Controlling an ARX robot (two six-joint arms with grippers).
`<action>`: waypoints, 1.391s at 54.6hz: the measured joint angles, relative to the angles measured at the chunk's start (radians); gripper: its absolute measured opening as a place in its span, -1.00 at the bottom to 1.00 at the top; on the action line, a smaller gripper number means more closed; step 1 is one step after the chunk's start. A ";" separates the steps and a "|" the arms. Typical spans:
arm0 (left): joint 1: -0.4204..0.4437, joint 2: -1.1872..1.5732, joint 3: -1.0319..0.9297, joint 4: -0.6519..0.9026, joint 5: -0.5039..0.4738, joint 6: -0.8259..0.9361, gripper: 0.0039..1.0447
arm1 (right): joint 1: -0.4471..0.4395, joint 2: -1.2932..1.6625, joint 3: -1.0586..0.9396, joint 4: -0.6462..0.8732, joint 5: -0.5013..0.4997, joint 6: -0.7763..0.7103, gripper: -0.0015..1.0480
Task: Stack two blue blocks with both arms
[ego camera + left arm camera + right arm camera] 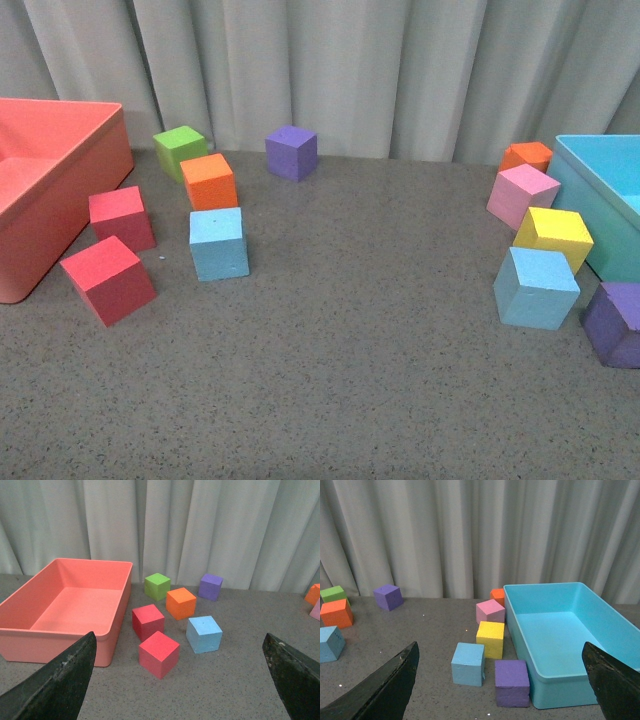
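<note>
Front view: stacking has not begun. The left blue block (218, 243) sits at left, just nearer than an orange cube (209, 180). The right blue block (535, 288) sits at right, beside the bin (582, 190). The left gripper (180, 636) and right gripper (500, 645) both gape, empty. Next, likely, each reaches for its block. No writing shows.

A grey speckled tabletop (340, 390) bears a red bin (70, 200), a turquoise bin (585, 190), two blue blocks (219, 243) (536, 288) and other cubes (209, 181).

Between the wide-apart fingers (382, 692), a blue block (468, 664) sits just beside a purple cube (512, 682).
</note>
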 joint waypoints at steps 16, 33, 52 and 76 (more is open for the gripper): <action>0.000 0.000 0.000 0.000 0.000 0.000 0.88 | 0.000 0.000 0.000 0.000 0.000 0.000 0.81; 0.000 0.000 0.000 0.000 0.000 0.000 0.88 | 0.000 0.000 0.000 0.000 0.000 0.000 0.81; 0.000 0.000 0.000 0.000 0.000 0.000 0.88 | 0.000 0.000 0.000 0.000 0.000 0.000 0.81; 0.000 0.000 0.000 0.000 0.000 0.000 0.88 | 0.021 0.921 0.249 0.402 0.094 -0.081 0.81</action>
